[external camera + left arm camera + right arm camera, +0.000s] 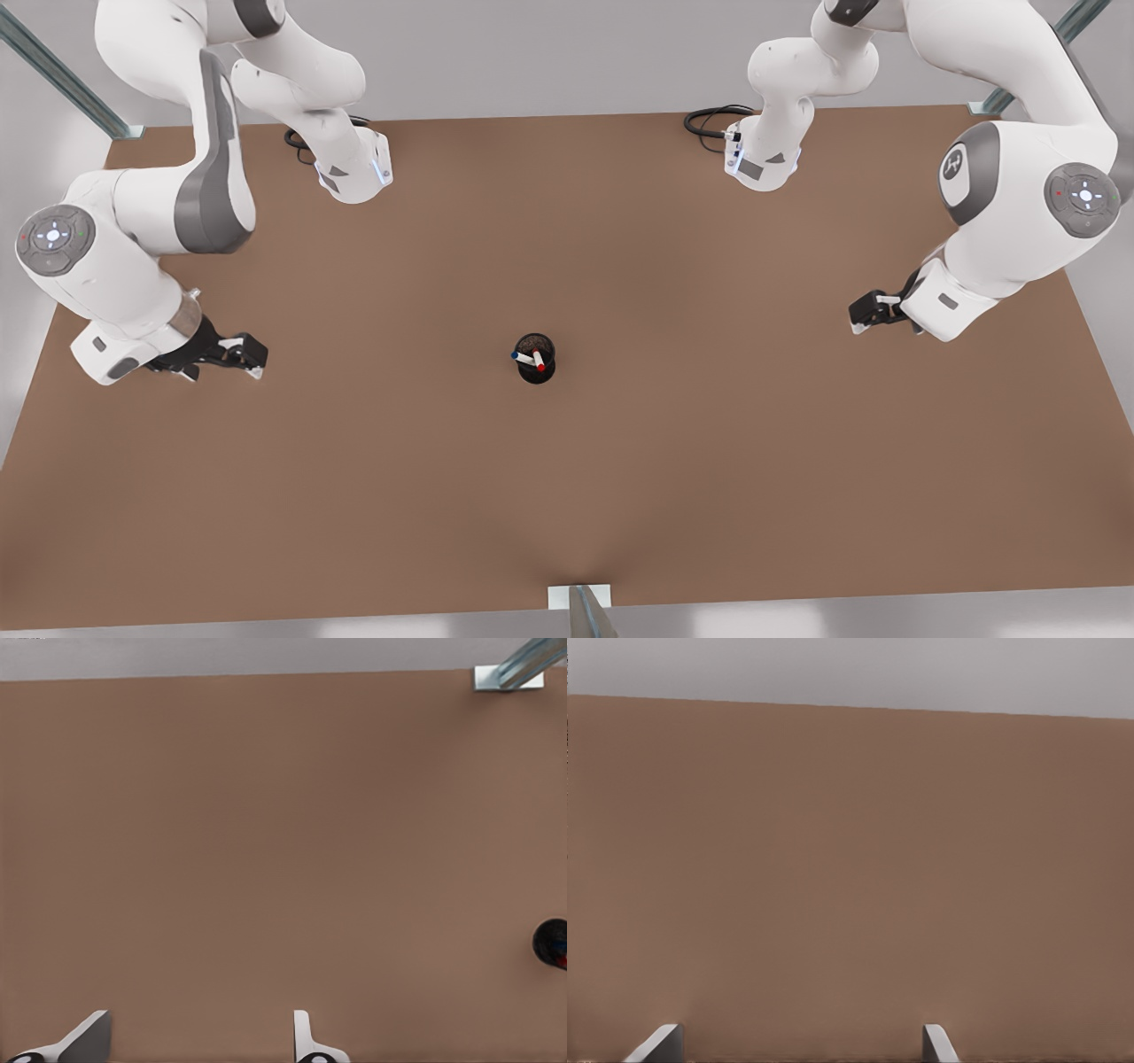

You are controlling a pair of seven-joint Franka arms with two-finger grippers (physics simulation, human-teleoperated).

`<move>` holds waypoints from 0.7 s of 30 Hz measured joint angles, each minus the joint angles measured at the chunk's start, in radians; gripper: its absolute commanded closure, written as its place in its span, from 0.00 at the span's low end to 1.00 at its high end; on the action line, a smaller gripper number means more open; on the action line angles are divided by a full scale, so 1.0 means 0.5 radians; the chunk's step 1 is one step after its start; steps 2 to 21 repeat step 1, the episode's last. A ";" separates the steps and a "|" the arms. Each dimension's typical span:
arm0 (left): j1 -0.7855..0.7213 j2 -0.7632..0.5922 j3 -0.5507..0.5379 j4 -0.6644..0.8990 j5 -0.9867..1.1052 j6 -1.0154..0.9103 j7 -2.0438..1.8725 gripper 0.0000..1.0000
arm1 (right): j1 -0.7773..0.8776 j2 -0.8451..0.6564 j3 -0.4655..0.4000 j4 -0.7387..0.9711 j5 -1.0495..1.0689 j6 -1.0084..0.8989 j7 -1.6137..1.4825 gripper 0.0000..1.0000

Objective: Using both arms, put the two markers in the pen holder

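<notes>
Lettering on the grey joint cover [953, 165] is too small for us to read. Both markers, red-capped [539, 364] and blue-capped [518, 356], stand in the cup [536, 376] mid-table [567, 496]. We see the left claw [858, 314] and right claw [257, 359] hovering low, well apart from it, fingers spread, holding nothing.

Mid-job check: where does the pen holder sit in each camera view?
Front view: pen holder mid-table, both markers standing in it.
Left wrist view: pen holder cut off at the picture's edge, off to one side of the open left end effector.
Right wrist view: table running to the grey wall, ahead of the open right end effector.
Shared landmark: the brown table.
</notes>
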 measured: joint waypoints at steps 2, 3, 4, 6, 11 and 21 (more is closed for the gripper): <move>-0.002 0.000 0.000 0.000 0.000 0.000 0.014 0.00 | -0.004 0.003 -0.002 0.005 0.021 -0.047 -0.015 0.00; -0.002 0.000 0.000 0.000 0.000 0.000 0.014 0.00 | -0.004 0.003 -0.002 0.005 0.021 -0.047 -0.015 0.00; -0.002 0.000 0.000 0.000 0.000 0.000 0.014 0.00 | -0.004 0.003 -0.002 0.005 0.021 -0.047 -0.015 0.00; -0.002 0.000 0.000 0.000 0.000 0.000 0.014 0.00 | -0.004 0.003 -0.002 0.005 0.021 -0.047 -0.015 0.00; -0.002 0.000 0.000 0.000 0.000 0.000 0.014 0.00 | -0.004 0.003 -0.002 0.005 0.021 -0.047 -0.015 0.00; -0.002 0.000 0.000 0.000 0.000 0.000 0.014 0.00 | -0.004 0.003 -0.002 0.005 0.021 -0.047 -0.015 0.00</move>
